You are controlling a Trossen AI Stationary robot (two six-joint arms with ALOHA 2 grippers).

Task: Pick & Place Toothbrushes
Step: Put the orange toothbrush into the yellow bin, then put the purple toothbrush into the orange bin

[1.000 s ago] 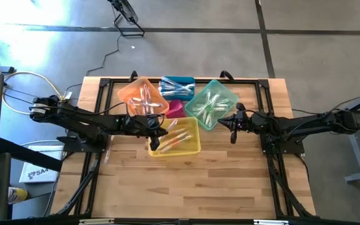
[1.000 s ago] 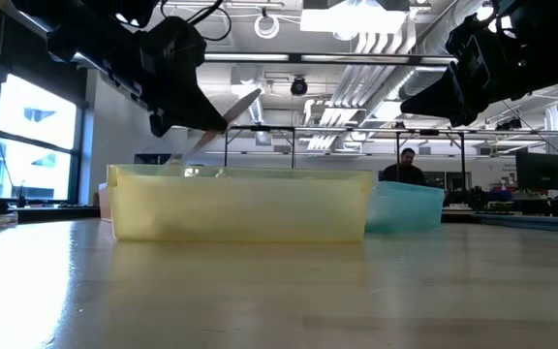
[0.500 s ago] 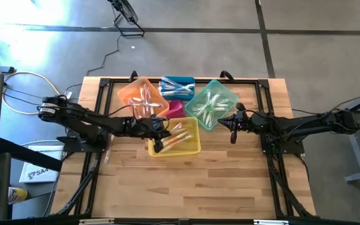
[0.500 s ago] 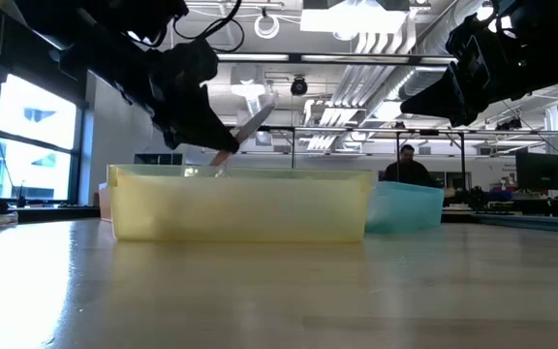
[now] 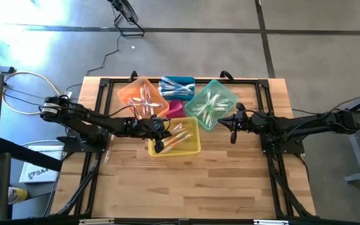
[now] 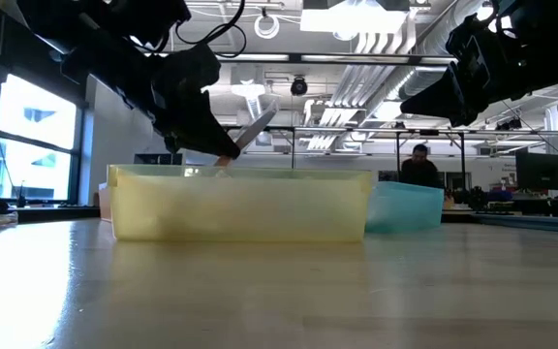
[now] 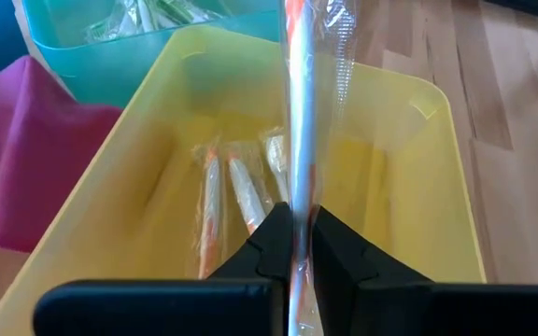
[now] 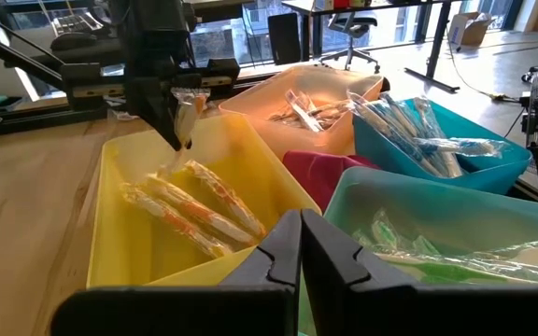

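Note:
My left gripper (image 5: 160,134) hovers over the yellow bin (image 5: 192,147), shut on a wrapped toothbrush with an orange accent (image 7: 301,103). A few more wrapped orange toothbrushes (image 8: 190,211) lie on the yellow bin's floor (image 7: 372,177). Other toothbrushes lie in the orange bin (image 5: 144,97), the blue bin (image 5: 177,85) and the green bin (image 5: 211,104). My right gripper (image 5: 232,127) waits shut above the table, beside the green bin's right corner, with its fingers (image 8: 283,250) closed on nothing. My left gripper pinches the wrapped toothbrush around its middle (image 7: 299,213) between its two fingers (image 7: 271,245), coming slanting down from the table's left. The toothbrush's lower end dips below the yellow bin's rim, and its upper end (image 6: 260,120) slants up and away past the fingertips.
The bins stand packed together at the table's far middle, with a magenta thing (image 5: 175,108) between them. Bare wooden table (image 5: 186,187) lies toward the near edge. A person (image 6: 418,167) sits in the room far behind the table.
My left gripper has moved toward the table's right, farther over the yellow bin, and come down a little, still shut on the toothbrush. Most of that happened in the first half second. The right arm has kept still.

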